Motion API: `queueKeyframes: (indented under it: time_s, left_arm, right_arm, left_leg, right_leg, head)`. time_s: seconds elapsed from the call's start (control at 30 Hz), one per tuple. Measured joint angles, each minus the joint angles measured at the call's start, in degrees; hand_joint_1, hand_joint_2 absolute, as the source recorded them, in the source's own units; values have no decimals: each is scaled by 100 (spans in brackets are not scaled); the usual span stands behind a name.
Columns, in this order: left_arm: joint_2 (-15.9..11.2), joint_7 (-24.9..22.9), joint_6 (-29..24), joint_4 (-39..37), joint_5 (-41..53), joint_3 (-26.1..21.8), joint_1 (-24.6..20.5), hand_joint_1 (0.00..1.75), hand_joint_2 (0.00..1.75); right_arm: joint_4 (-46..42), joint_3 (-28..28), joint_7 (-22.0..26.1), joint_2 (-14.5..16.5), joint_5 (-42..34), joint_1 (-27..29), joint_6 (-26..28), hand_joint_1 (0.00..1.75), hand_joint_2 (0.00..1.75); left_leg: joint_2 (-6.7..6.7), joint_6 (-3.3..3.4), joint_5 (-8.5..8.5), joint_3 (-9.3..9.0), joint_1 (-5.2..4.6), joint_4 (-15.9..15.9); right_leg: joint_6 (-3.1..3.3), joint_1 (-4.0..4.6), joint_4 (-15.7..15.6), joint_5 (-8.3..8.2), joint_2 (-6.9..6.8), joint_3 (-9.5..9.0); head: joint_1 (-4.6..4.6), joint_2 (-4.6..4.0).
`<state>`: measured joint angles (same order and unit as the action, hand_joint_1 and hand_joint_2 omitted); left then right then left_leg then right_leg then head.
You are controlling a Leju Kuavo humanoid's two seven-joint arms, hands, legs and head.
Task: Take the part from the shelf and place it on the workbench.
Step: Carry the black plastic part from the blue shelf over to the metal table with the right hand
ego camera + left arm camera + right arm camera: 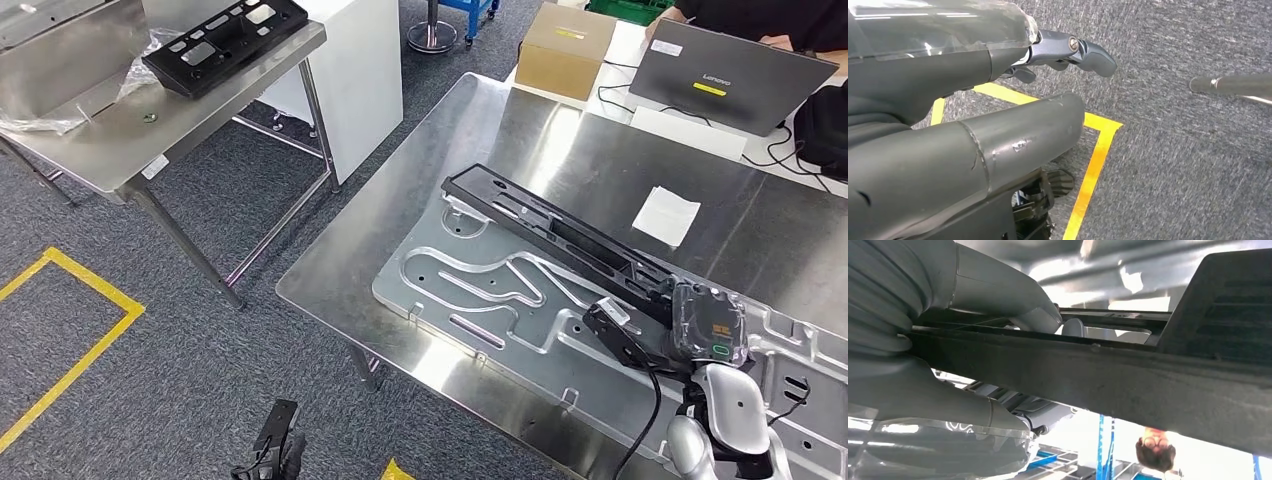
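A: Status on the part (560, 235)?

B: Long black plastic piece, held at its near end by the right hand (705, 325). Right wrist view shows thumb on one face and fingers (973, 410) on the other, closed on it. It lies slantwise over the grey metal plate (470, 290) on the near desk (340, 270), far end toward the desk's left edge. Cannot tell whether it rests on the plate or hangs just above.

A: So how far along?

B: My read: the fetch is done and the part is over the workbench. Left to do: settle it flat, open the fingers, draw the arm back.

A: Left hand?

B: Left hand (998, 100) hangs by the body over grey carpet and a yellow floor line (1093, 165). Holds nothing; fingers look loosely curled, but how far closed I cannot tell.

A: Surroundings?

B: White paper slip (667, 215) further in on the desk, well apart from the part. Cardboard box (565, 50) and a laptop (725, 75) on the next table, a person's sleeve (765, 15) behind it. A second desk (110, 140) to the left carries another black part (225, 40) and plastic wrap (60, 115).

A: Anything in the way?

B: Only the plate's raised ribs and slots; the part could rock or catch on them.
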<state>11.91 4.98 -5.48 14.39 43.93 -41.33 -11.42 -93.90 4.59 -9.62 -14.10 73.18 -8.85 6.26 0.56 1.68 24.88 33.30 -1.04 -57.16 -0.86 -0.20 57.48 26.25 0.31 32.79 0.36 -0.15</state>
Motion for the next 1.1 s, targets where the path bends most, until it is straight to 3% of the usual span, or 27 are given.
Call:
queueKeyframes:
  time_s: [0.2,0.57,0.7,1.1]
  left_arm:
    - [0,38,-108,1,2,11,0,0,0]
    - [20,530,-165,5,-257,8,5,0,0]
    - [23,562,-167,5,-250,8,4,0,175]
    - [42,443,-165,5,-188,9,2,0,175]
  right_arm:
    - [175,46,-5,-5,-1,6,8,175,175]
    - [86,-84,37,-122,-101,381,123,175,175]
    - [61,-139,36,-128,-104,475,142,0,175]
    - [-2,-245,59,-128,-109,709,186,0,175]
  left_leg:
    - [0,0,0,-1,-1,0]
    - [-1,4,3,-2,-2,-1]
    - [-2,5,3,-5,-2,-2]
    - [-5,5,4,-7,-2,-2]
  right_leg:
    - [0,0,0,0,1,1]
    - [-1,0,-3,0,1,-3]
    - [-1,0,-3,0,2,-4]
    - [-1,0,-3,0,4,-5]
  head:
    - [1,0]
    - [1,0]
    - [0,0]
    - [0,0]
